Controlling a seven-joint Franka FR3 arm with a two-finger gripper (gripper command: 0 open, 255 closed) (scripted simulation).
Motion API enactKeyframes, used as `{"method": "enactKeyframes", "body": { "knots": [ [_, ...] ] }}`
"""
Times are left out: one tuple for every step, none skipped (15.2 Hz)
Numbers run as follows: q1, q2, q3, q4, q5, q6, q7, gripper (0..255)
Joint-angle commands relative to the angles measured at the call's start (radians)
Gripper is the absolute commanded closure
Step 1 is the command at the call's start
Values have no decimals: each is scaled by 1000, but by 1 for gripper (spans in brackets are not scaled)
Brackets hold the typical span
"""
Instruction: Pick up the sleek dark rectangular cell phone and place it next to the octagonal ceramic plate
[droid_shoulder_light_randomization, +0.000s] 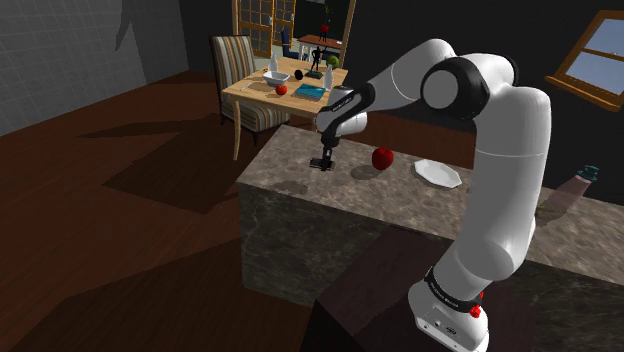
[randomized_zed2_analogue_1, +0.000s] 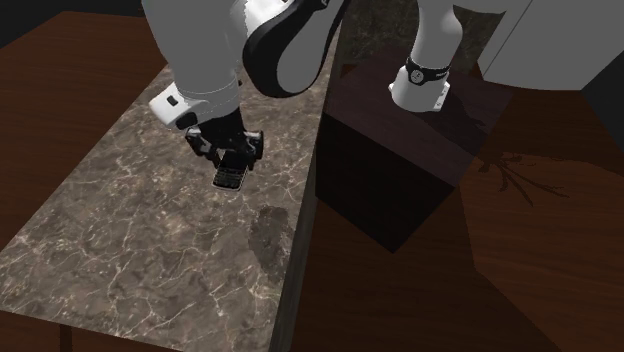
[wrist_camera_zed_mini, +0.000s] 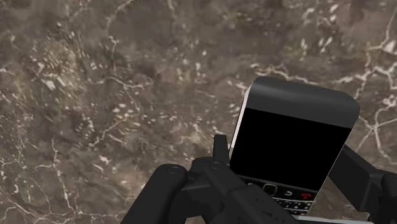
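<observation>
Marble desk beneath it, the black claw grips the dark cell phone between its 2 fingers; the carry to the white plate remains.

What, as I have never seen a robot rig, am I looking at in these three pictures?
It is a white robot arm on a dark box beside a marble counter. One picture looks over the arm's shoulder, one looks steeply down at the counter, and one comes from a camera on the hand. The black tool at the arm's end has two fingers, shut on a dark cell phone, which seems lifted slightly off the counter. Further along the counter lie a red apple and a white octagonal plate; the phone belongs next to the plate.
</observation>
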Motion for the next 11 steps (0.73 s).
{"method": "enactKeyframes", "body": {
  "knots": [
    [-23, -35, -10, -47, 0, 12, -37, 255],
    [-35, -52, -16, -74, 1, 22, -57, 255],
    [-47, -68, -21, -99, 2, 32, -77, 255],
    [-60, -83, -27, -124, 3, 41, -98, 255],
    [-73, -98, -33, -147, 4, 49, -120, 255],
    [-87, -112, -40, -169, 4, 57, -142, 255],
    [-100, -126, -47, -190, 5, 64, -164, 255],
    [-114, -139, -54, -209, 7, 71, -187, 255],
    [-128, -151, -61, -228, 8, 77, -210, 255],
    [-142, -162, -68, -246, 9, 83, -234, 255],
    [-157, -173, -76, -262, 10, 88, -258, 255]
  ]
}}
